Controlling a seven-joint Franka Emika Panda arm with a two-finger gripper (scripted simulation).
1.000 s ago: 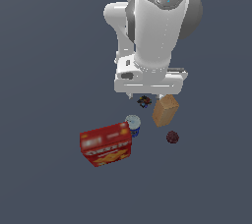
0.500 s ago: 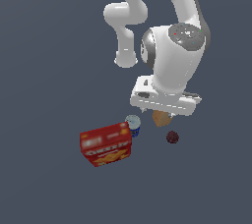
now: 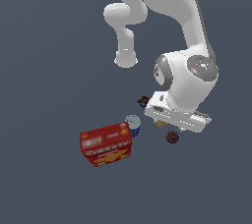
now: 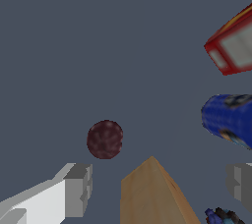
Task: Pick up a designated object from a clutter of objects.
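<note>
The designated object, a small dark maroon bumpy ball (image 3: 172, 137) (image 4: 105, 139), lies alone on the grey floor. My gripper (image 4: 158, 182) is open, its grey fingers (image 4: 78, 188) wide apart and empty. It hangs above the tan block (image 4: 150, 193), which shows between the fingers, with the ball a little ahead of one finger. In the exterior view the white hand (image 3: 178, 118) covers most of the tan block (image 3: 161, 124), and the ball lies just below it. The rest of the clutter is a red box (image 3: 107, 144), a blue-white can (image 3: 133, 125) and a tiny dark speckled object (image 3: 143, 101).
The can (image 4: 229, 117) and red box (image 4: 231, 46) lie to one side of the gripper in the wrist view. The speckled object (image 4: 221, 215) sits near the far finger (image 4: 240, 181). The arm's base (image 3: 126, 61) stands further back.
The arm has swung toward the exterior view's right and come lower. Its hand now hides most of the tan block and sits just above the maroon ball. The objects have not moved.
</note>
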